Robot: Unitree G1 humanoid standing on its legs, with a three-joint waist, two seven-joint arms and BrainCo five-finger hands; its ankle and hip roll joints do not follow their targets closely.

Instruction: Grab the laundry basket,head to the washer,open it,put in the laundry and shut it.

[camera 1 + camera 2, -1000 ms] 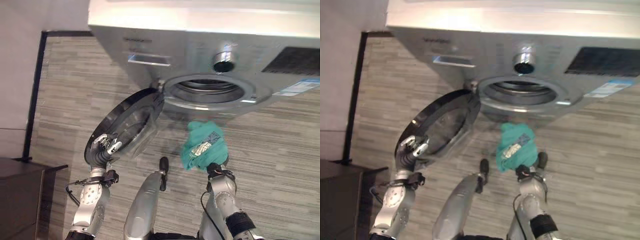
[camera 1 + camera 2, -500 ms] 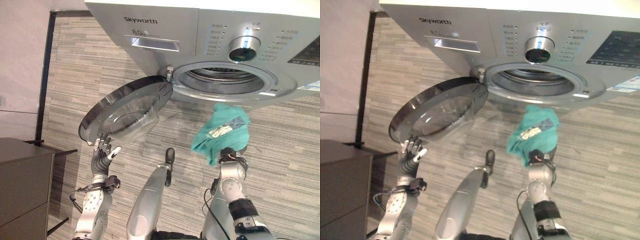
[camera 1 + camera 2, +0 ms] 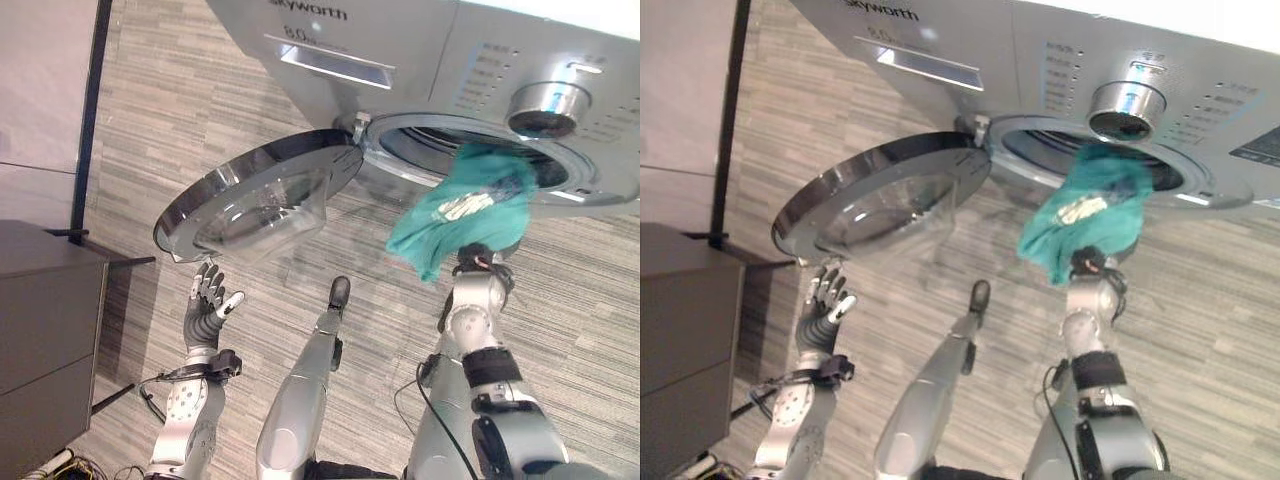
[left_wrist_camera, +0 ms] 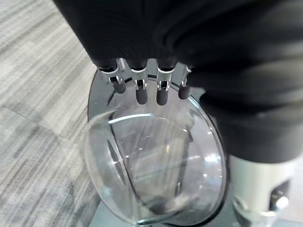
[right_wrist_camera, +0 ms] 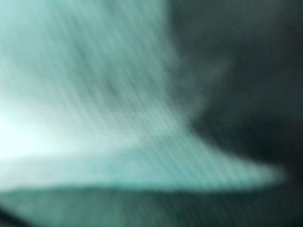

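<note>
green cloth (image 3: 462,212) hangs from the right hand (image 3: 474,262), bunched up over it. the hand's fingers are hidden under the cloth, so i cannot tell how they hold it. the top of the cloth is right at the round hole (image 3: 470,160) of the washer (image 3: 1060,60), lying over its front edge, and the rest hangs down outside.

the left hand (image 3: 206,305) is loose, with its fingers straight and holding nothing. it is just below the rim of the washer door (image 3: 255,205) and not touching it, as far as i can see. the door is swung wide open, with its clear glass bowl facing down.

so the opening part is done. the cloth is still mostly outside. it needs to go all the way inside, and then the door has to be pushed shut. no basket is seen by the washer.
</note>
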